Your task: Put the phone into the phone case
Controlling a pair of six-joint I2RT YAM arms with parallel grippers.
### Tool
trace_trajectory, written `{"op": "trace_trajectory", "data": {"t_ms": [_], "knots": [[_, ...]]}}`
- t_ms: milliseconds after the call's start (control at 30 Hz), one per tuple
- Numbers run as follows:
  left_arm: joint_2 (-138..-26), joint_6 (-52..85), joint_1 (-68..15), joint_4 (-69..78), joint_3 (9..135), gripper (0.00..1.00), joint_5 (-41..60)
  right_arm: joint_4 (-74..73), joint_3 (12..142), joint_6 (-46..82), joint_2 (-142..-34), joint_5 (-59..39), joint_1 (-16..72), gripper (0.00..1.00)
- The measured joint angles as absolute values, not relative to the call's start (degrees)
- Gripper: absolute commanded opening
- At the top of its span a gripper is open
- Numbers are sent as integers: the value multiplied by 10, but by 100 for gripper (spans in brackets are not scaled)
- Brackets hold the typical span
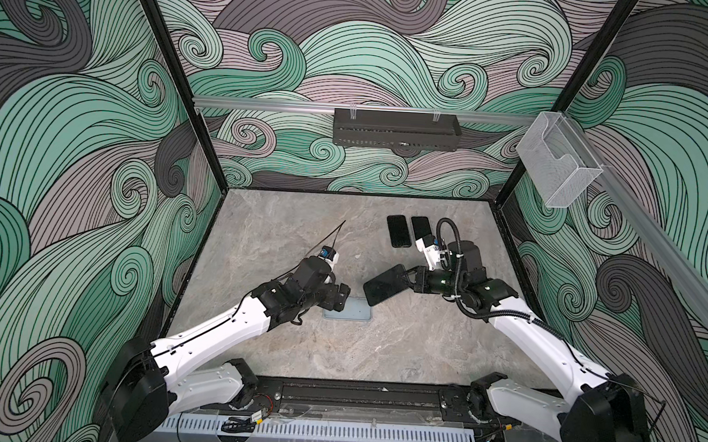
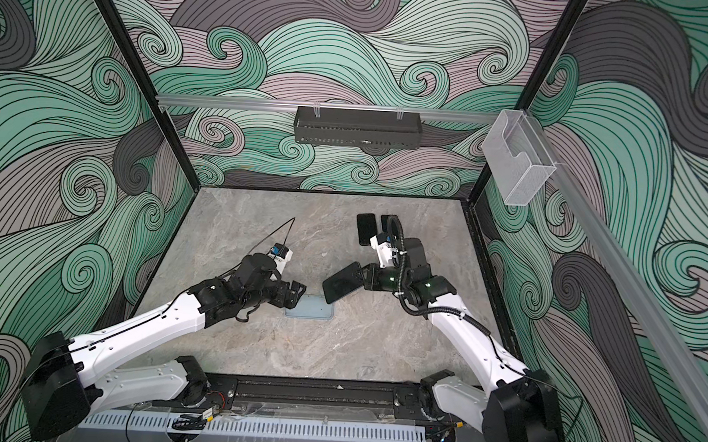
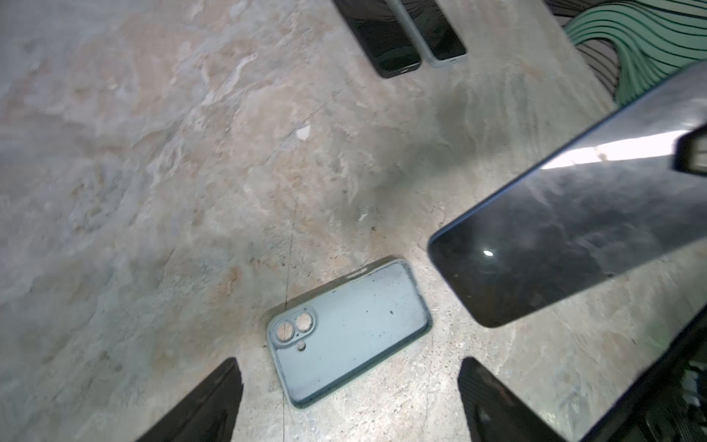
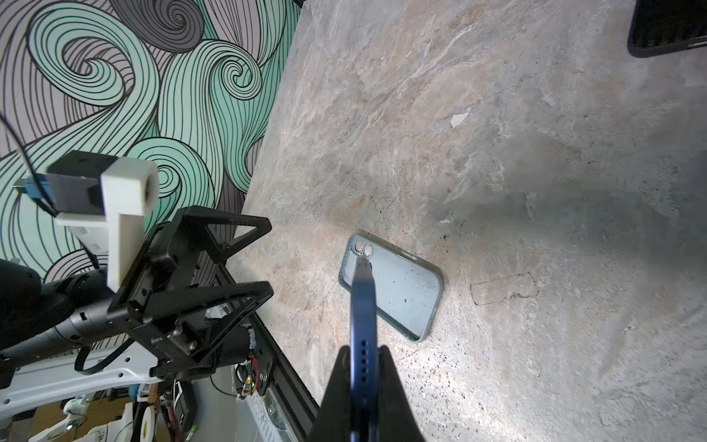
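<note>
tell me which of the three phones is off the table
The phone clamped in the right gripper, held tilted in the air near the empty case. The other two phones lie flat side by side farther back.

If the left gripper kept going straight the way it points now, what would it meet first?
Probably the phone case, lying flat on the table straight ahead between the open fingers of the left gripper. The phone in the right gripper hangs beside that line, though depth is unclear.

The phone case lies on the table; the phone hangs just right of it (two other phones behind).
</note>
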State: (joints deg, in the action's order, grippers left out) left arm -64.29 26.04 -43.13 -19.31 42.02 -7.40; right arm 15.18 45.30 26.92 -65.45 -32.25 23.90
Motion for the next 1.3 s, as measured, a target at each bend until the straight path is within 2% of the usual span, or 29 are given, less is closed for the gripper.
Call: {"op": "trace_trajectory", "data": {"t_ms": [233, 533, 700, 967, 1300], "knots": [[-643, 358, -424, -200, 373, 84, -136, 111, 404, 322, -636, -240, 290, 0], [-647, 397, -370, -164, 319, 85, -81, 64, 377, 376, -637, -161, 354, 0], [-670, 398, -347, -136, 297, 73, -30, 30, 377, 395, -661, -148, 375, 0], [-757, 384, -317, -105, 311, 46, 72, -20, 368, 423, -715, -138, 395, 0], [-794, 383, -316, -77, 319, 34, 130, -47, 362, 438, -727, -128, 414, 0]]}}
